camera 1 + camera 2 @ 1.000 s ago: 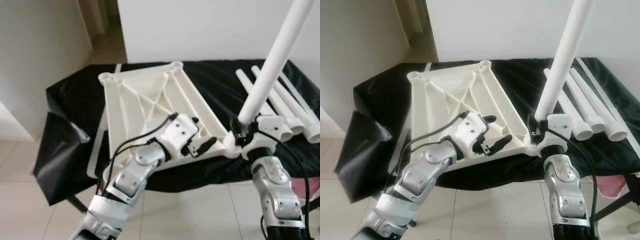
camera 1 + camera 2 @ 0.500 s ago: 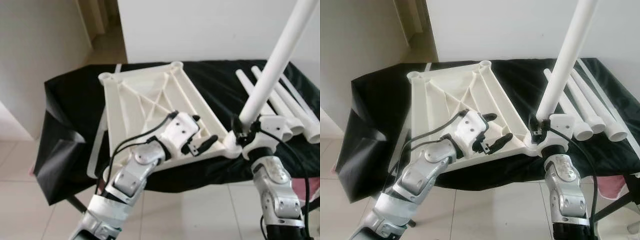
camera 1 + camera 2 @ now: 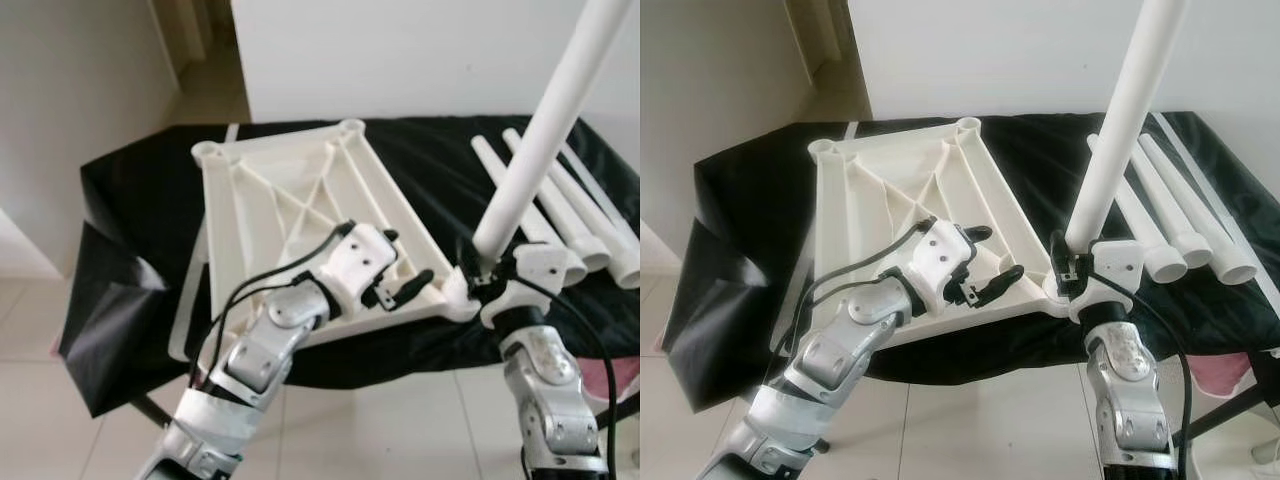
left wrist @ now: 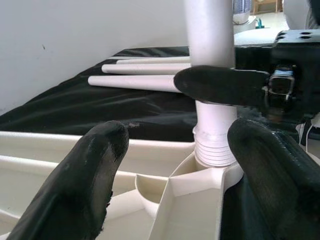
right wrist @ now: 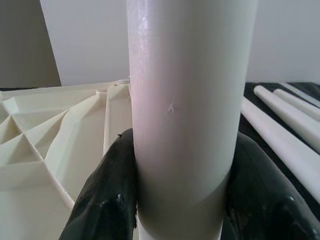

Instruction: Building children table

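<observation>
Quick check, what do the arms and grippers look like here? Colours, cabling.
Both arms are silver metal segments with rounded joints. Each wrist carries a white housing with a black cable looping back along the forearm. The left gripper and right gripper each have two long, rounded, matte black fingers.

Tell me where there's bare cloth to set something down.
Bare black cloth lies left of the tabletop, and a strip between it and the spare legs. Crowded at the near right corner, where both grippers work.

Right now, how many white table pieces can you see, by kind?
Top: 1
Standing leg: 1
Lying legs: 3
Total: 5
</observation>
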